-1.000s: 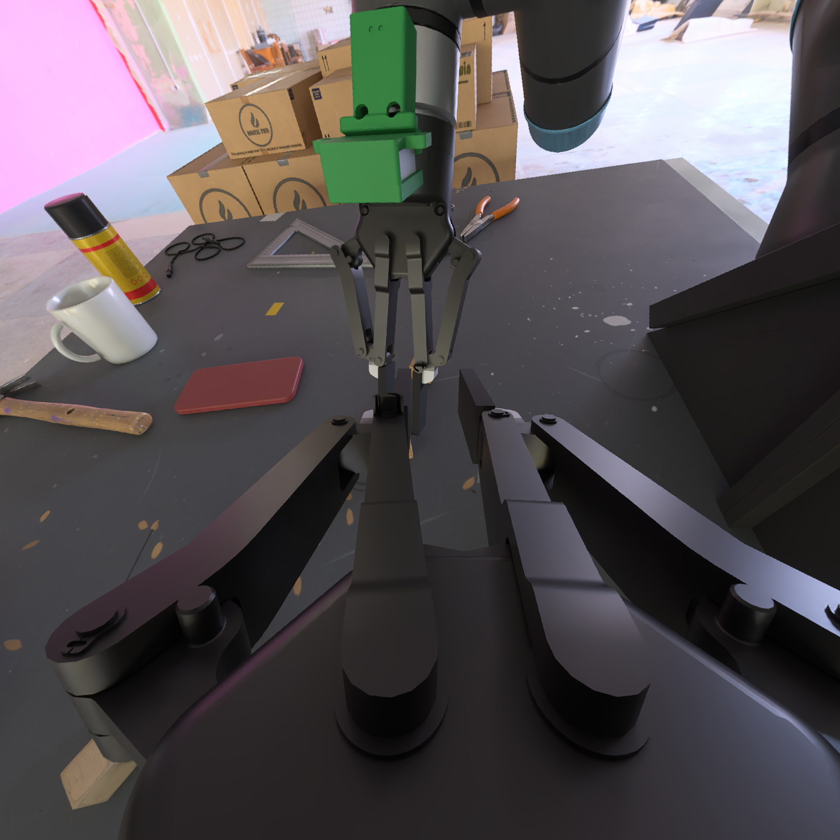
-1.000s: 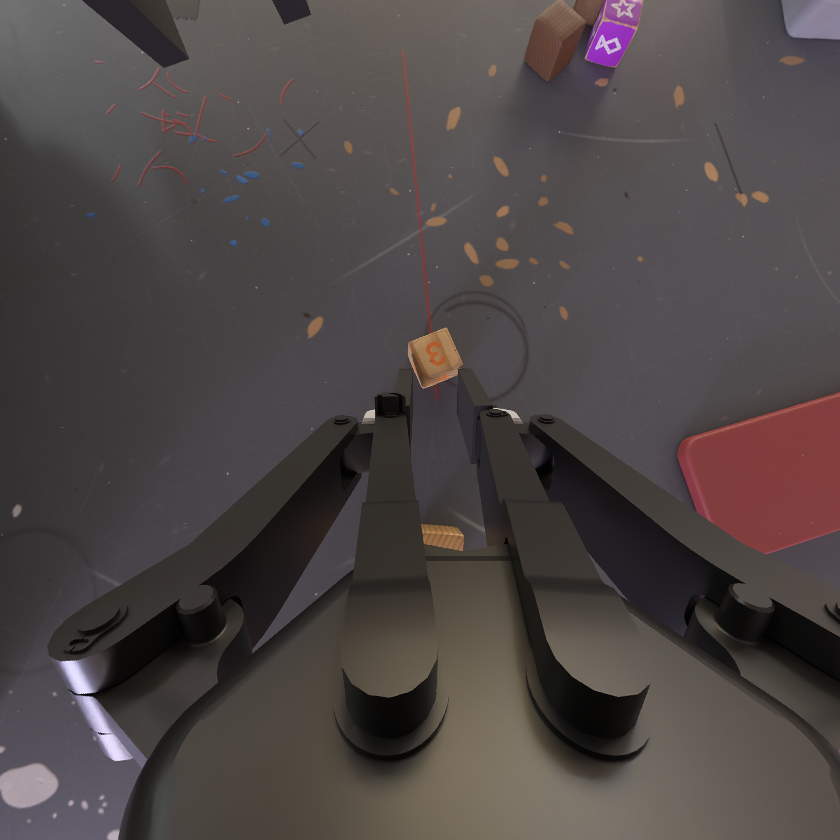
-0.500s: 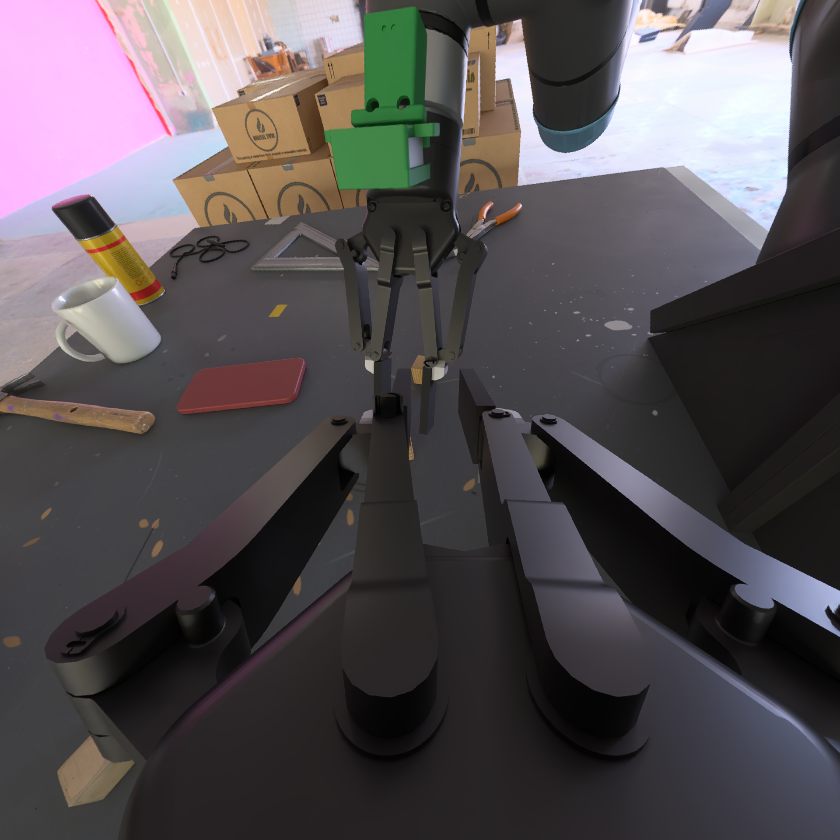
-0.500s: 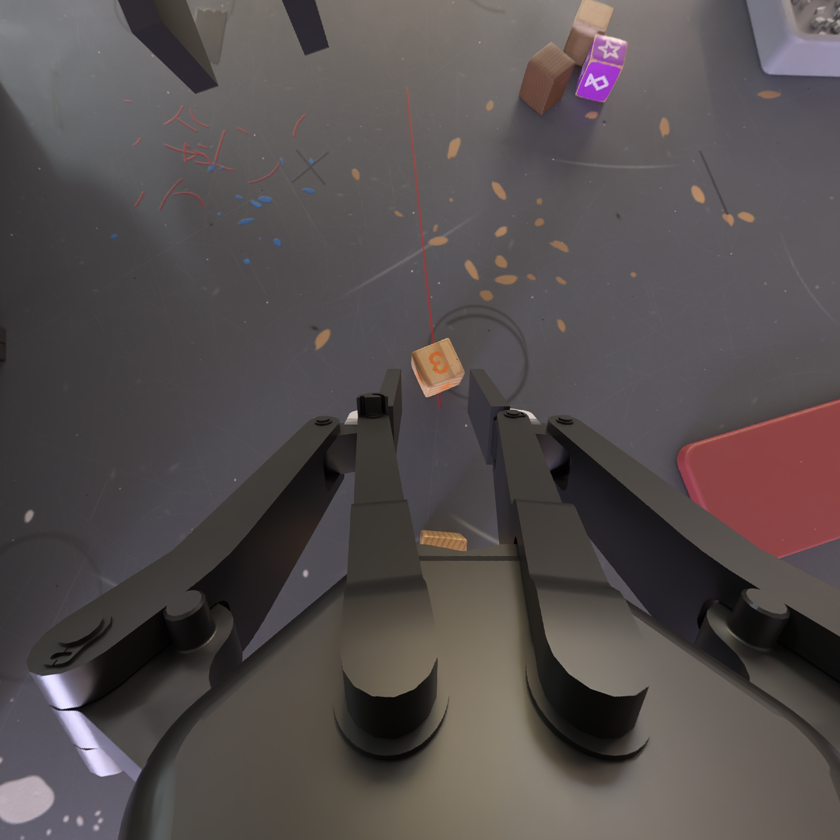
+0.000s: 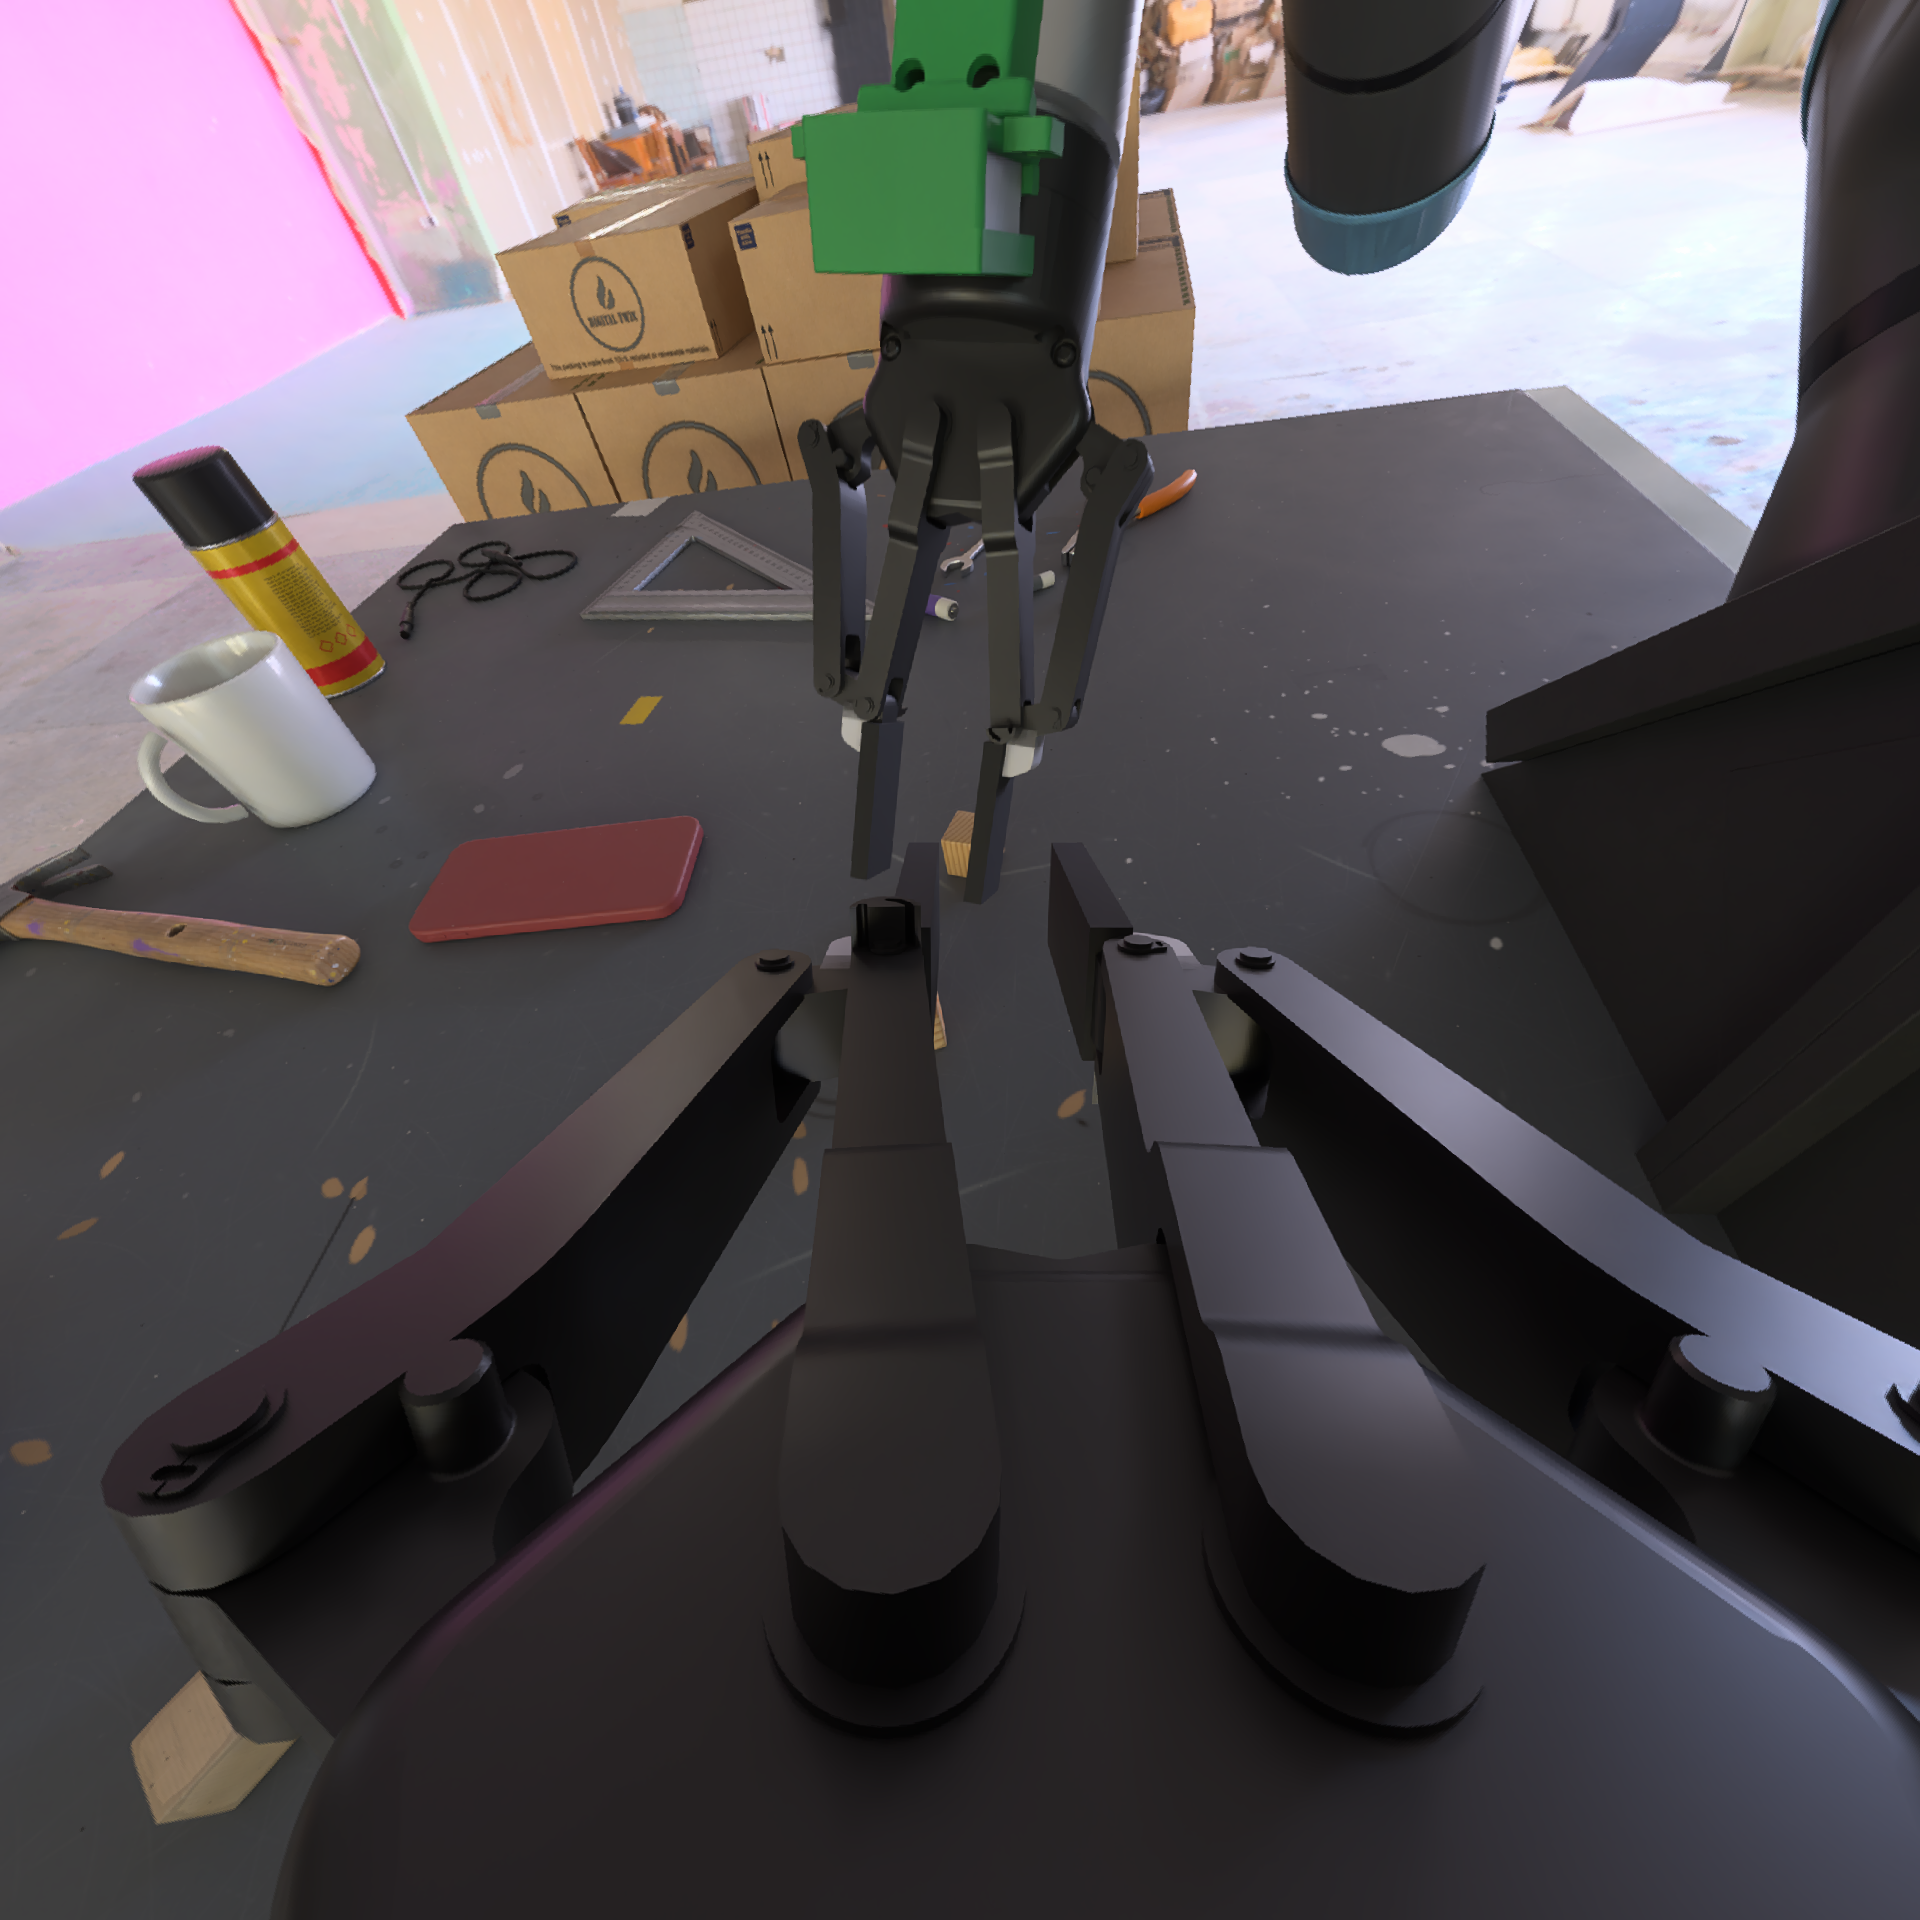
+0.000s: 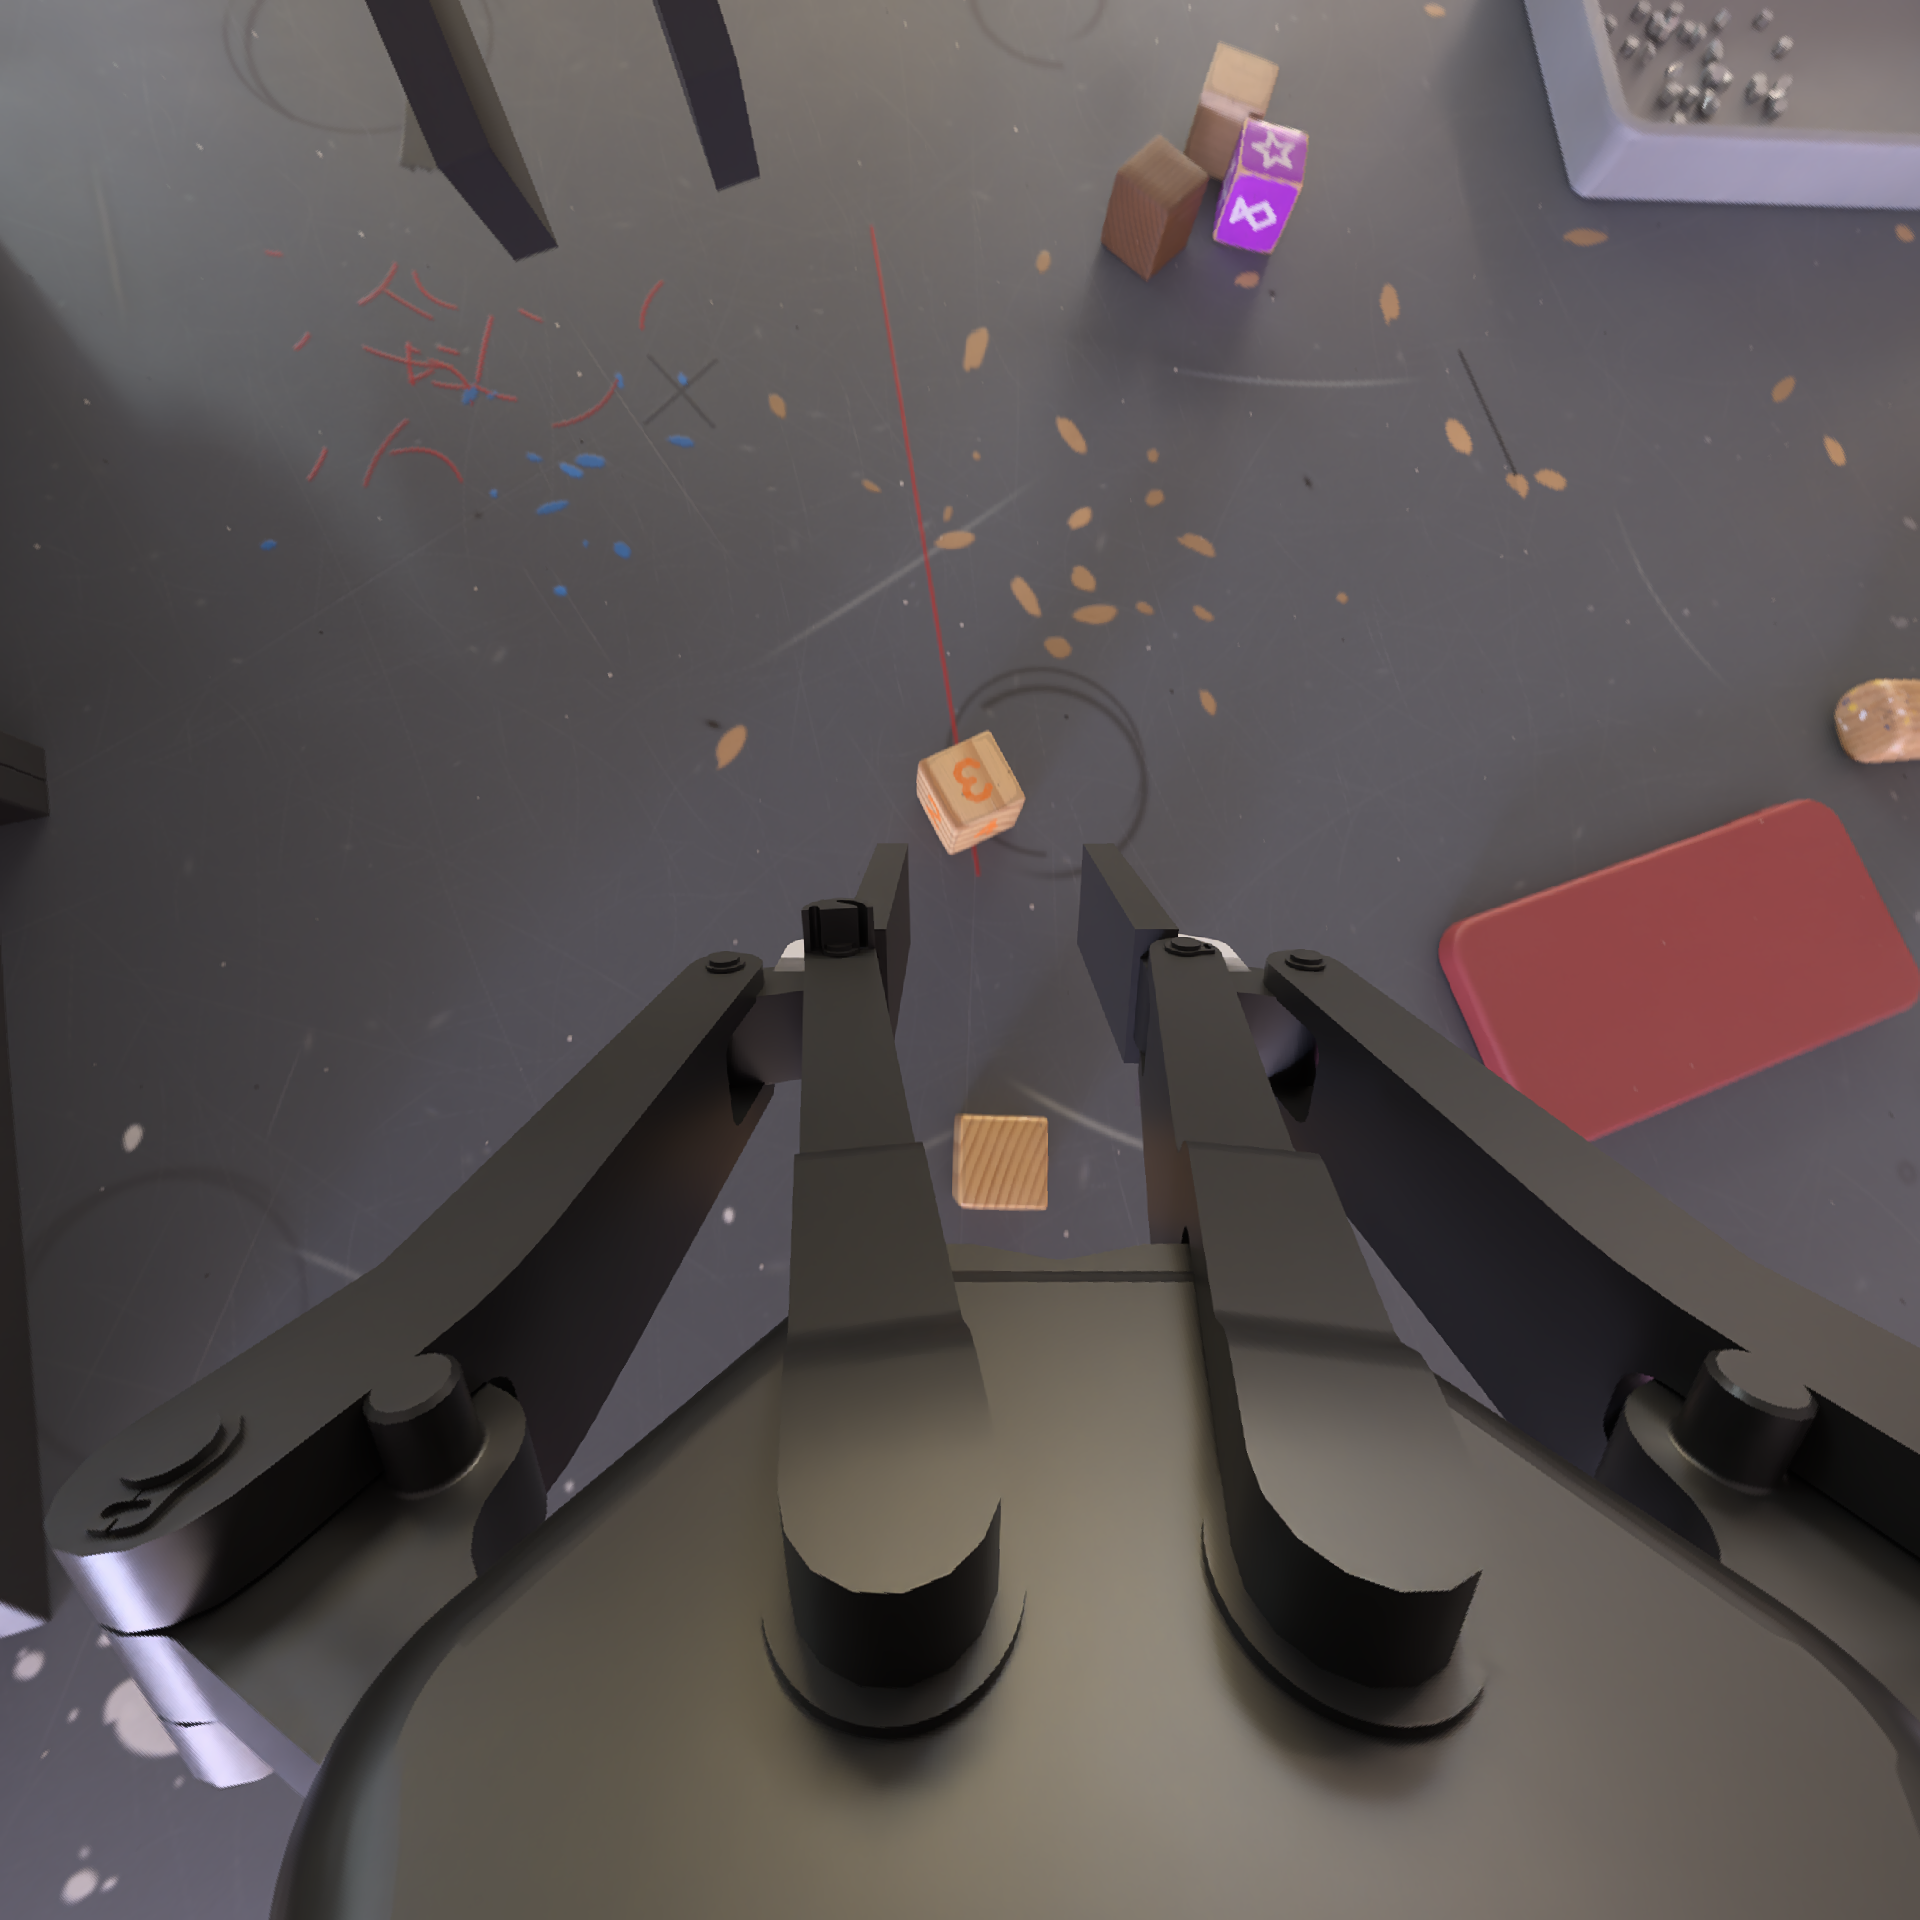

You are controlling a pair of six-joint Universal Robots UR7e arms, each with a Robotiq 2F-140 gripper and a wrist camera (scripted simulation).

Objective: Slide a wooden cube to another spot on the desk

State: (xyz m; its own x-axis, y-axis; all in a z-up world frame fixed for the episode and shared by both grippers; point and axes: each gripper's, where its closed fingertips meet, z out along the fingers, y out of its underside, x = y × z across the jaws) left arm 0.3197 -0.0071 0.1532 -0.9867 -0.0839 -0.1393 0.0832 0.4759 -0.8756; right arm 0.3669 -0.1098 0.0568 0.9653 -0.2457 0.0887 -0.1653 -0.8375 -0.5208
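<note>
Wooden cube (image 6: pixel 969 792) released, right hand (image 6: pixel 994 868) higher.

From my right wrist camera, a cube (image 6: pixel 969 792) sits on the desk (image 6: pixel 416 779) just ahead of the right gripper (image 6: pixel 992 883), and a second block (image 6: pixel 1001 1162) lies between its fingers. A flat pad (image 6: pixel 1683 966) is to the right. Three blocks (image 6: pixel 1210 166) cluster far ahead beside a tray (image 6: pixel 1662 171). From my left wrist camera, a mug (image 5: pixel 249 732), a spray can (image 5: pixel 260 571) behind it and a hammer (image 5: pixel 187 935) line the left edge.
</note>
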